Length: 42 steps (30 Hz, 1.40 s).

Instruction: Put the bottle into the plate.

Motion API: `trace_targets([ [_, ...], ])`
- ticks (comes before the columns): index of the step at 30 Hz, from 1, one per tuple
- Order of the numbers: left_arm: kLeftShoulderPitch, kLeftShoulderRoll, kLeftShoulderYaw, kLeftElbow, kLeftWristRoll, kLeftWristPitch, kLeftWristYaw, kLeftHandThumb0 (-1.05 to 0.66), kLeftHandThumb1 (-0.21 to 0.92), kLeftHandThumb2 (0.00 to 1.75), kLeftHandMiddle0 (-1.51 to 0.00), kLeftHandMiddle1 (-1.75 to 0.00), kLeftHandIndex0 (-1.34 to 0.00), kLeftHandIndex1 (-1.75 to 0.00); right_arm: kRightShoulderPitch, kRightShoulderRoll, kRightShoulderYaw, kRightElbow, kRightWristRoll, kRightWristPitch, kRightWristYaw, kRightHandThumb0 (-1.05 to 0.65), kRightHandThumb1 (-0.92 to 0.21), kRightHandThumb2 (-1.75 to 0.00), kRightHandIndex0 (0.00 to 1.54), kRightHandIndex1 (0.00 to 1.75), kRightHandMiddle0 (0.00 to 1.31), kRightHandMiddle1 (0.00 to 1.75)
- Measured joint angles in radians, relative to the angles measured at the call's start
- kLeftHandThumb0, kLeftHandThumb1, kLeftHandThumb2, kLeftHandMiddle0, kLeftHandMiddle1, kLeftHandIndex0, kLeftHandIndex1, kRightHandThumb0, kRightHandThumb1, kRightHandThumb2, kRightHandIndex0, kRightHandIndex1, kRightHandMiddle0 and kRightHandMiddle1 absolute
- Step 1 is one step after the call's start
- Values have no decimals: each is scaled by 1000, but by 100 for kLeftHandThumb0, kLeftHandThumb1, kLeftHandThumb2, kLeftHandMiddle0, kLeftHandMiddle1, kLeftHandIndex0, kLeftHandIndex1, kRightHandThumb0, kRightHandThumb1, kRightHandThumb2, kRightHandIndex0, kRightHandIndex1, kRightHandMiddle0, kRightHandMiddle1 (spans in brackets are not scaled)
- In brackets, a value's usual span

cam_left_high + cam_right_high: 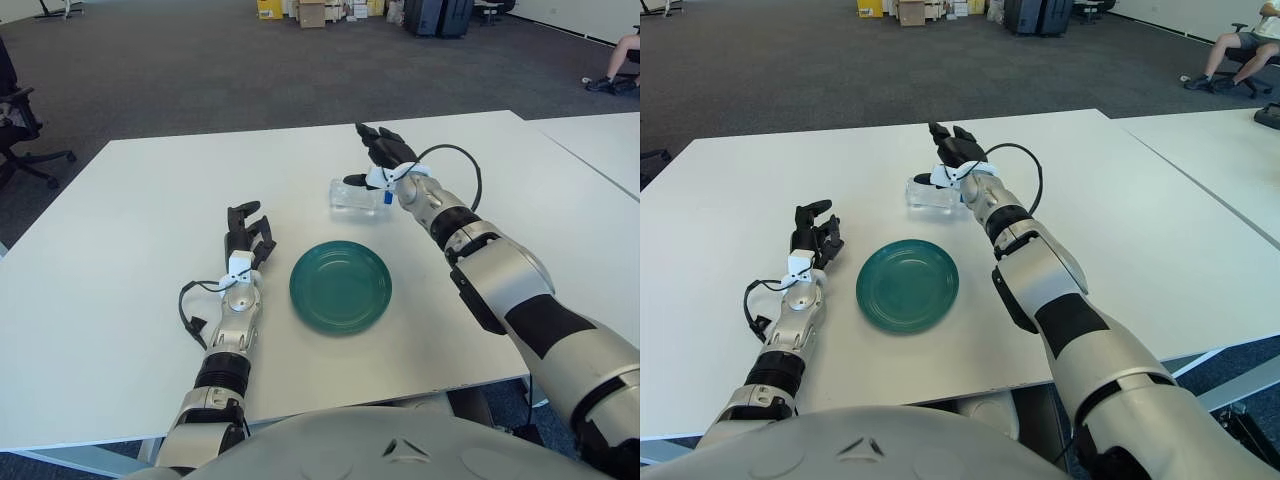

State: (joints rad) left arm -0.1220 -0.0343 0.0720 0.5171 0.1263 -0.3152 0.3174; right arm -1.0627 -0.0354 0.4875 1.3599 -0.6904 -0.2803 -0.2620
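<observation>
Item: clear plastic bottle with a blue cap (355, 195) — lies on its side on the white rectangular table (120, 260), beyond the round dark-green plate (341, 286) and well apart from it, so no part of the task is done yet. Long axis: roughly across the table, left to right, with the blue cap end toward the robot's right and the base toward its left. Right hand (385, 160) — reaches forward over the cap end, dark fingers (372, 142) spread and arched above the bottle; one digit shows low beside the cap, but whether it touches cannot be told, and nothing is held. The placement reads as the opening of a grasp from above and from the cap side: a lying bottle offers its round body to fingers closing across it, and it may roll if nudged before they close. Left hand (245, 235) — shows to the left of the plate, palm toward the plate, fingers loosely curled and empty; idle, leaving the approach to the plate free. Plate — bare, between the two arms, near the table's front edge, within the right arm's reach.
</observation>
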Motion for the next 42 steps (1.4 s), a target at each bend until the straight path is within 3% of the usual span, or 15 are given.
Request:
trace_targets([
  [6, 0, -9, -2, -1, 1, -1, 11, -62, 92, 75, -45, -58, -15, -111, -32, 15, 88, 6, -82, 5, -12, -105, -92, -36, 0, 0, 0, 0],
  [18, 1, -24, -16, -25, 5, -12, 24, -58, 92, 75, -44, -58, -15, -111, -51, 35, 189, 23, -166, 51, -21, -105, -92, -30, 0, 0, 0, 0],
  [31, 18, -52, -42, -37, 32, -30, 41, -60, 92, 75, -45, -58, -15, -111, 33, 70, 245, 40, -201, 69, -7, -105, -92, -27, 0, 0, 0, 0],
  [42, 40, -51, -41, -20, 32, -74, 41, -64, 92, 72, -44, -57, -16, -110, 49, 58, 268, 45, -208, 115, 16, -105, -92, -26, 0, 0, 0, 0],
])
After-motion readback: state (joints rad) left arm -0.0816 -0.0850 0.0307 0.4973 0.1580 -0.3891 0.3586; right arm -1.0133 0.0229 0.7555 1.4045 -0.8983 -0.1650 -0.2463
